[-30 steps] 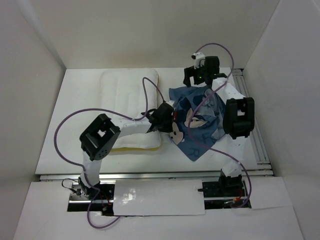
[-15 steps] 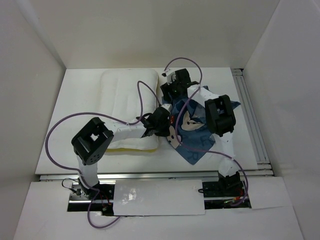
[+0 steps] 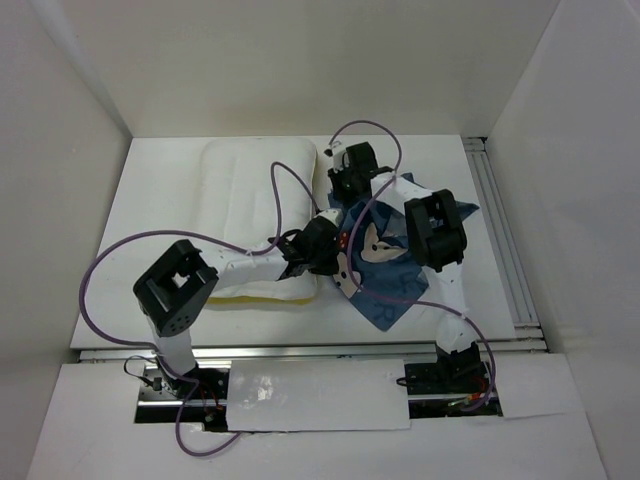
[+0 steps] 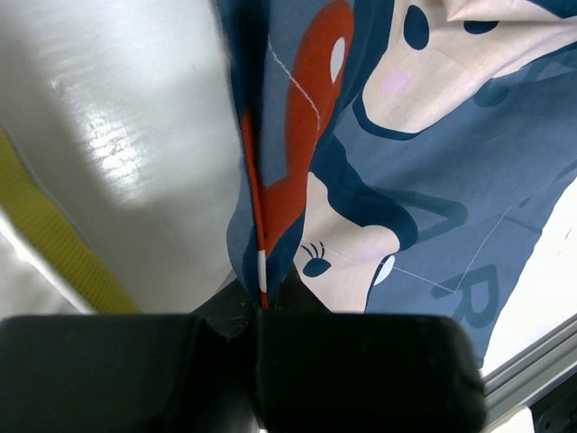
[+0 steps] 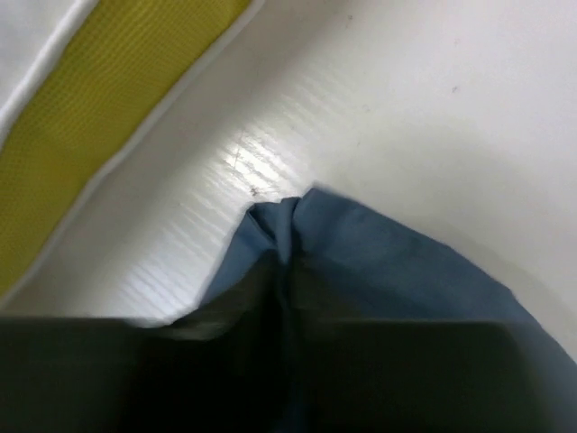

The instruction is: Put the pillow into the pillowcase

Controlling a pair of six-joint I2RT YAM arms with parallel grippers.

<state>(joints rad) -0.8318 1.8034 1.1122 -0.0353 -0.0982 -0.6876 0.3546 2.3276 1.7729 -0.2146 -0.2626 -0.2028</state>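
Top external: pillowcase (image 3: 398, 285) bunched right of centre, against pillow (image 3: 255, 200) at centre-left | left gripper (image 4: 261, 305) clenched, right gripper (image 5: 284, 271) closing on pillowcase edge | next: spread opening wide, then draw over pillow's corner.

A robotics lab test cell, seen from above: a white table (image 3: 150, 250) is boxed in on three sides by plain white panels (image 3: 300, 60). Two black-and-white robot arms, the left arm (image 3: 178, 290) and the right arm (image 3: 435, 228), are fixed at the near edge, where an aluminium rail (image 3: 300, 352) runs across. Looping purple cables (image 3: 370, 123) trail from the arms, and a second slotted metal rail (image 3: 505, 250) runs along the table's right side.
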